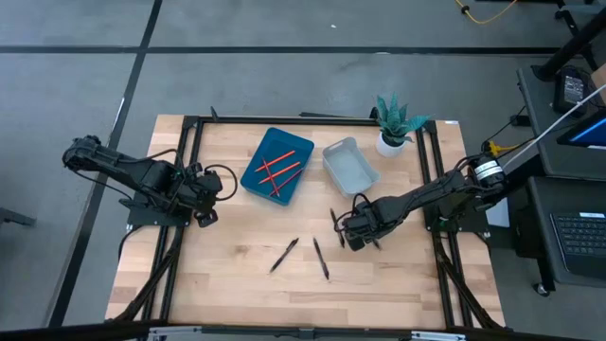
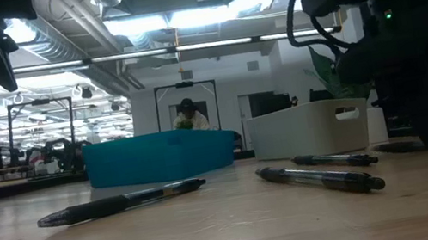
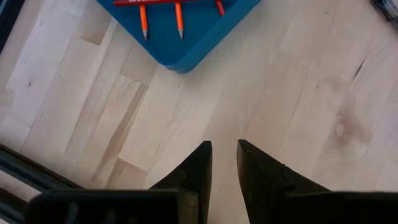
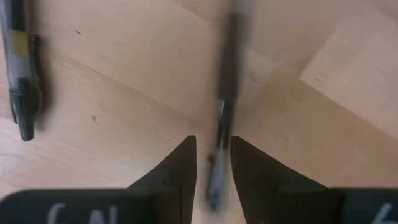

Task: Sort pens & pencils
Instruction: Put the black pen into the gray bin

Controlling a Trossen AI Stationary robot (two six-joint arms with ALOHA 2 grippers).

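Several red pencils [image 1: 276,169] lie in the blue tray [image 1: 256,176] at the table's far middle; their tips [image 3: 179,25] show in the left wrist view. Black pens lie loose on the wood: two near the front [image 1: 284,254] [image 1: 321,258] and one [image 1: 336,216] beside my right gripper [image 1: 352,232]. That gripper [image 4: 213,142] points down, open, low over another pen [image 4: 222,106] that runs between its fingers. Whether they touch the pen, I cannot tell. My left gripper [image 1: 204,201] hangs open over bare wood [image 3: 225,146] left of the blue tray.
A pale grey tray [image 1: 348,164] stands right of the blue tray, with a potted plant [image 1: 395,123] behind it. Black frame rails [image 1: 186,170] run along the table's left, far and right sides. Bare wood lies along the front edge.
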